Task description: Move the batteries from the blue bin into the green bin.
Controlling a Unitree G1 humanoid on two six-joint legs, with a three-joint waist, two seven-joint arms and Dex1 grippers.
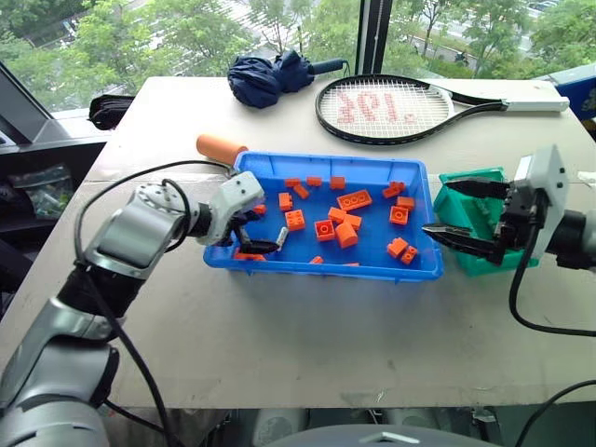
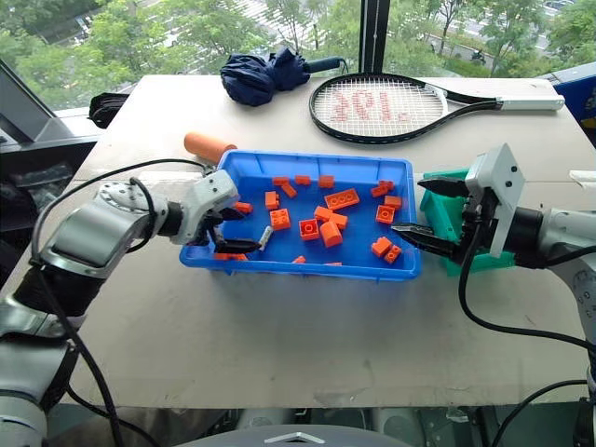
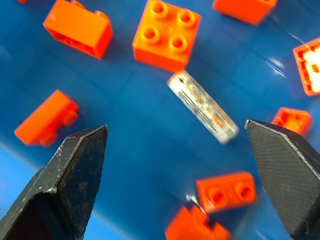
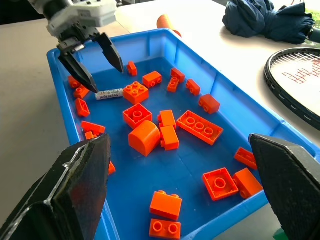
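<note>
Blue bin (image 4: pixel 235 107) full of orange bricks (image 4: pixel 145 137) — one battery (image 4: pixel 109 94) beside the left tool (image 4: pixel 92 65), which hovers open — racket (image 4: pixel 300 85) on desk (image 4: pixel 210 25).

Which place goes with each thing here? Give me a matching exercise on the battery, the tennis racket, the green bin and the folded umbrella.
Things:
1. battery
2. tennis racket
3. green bin
4. folded umbrella

Places:
A. on the table just off the blue bin's right end, behind the open right gripper
B. at the table's far edge, left of the racket
C. lying among orange bricks in the blue bin, under the open left gripper
D. flat on the far side of the table, handle pointing right

Pairs: 1-C, 2-D, 3-A, 4-B
</note>
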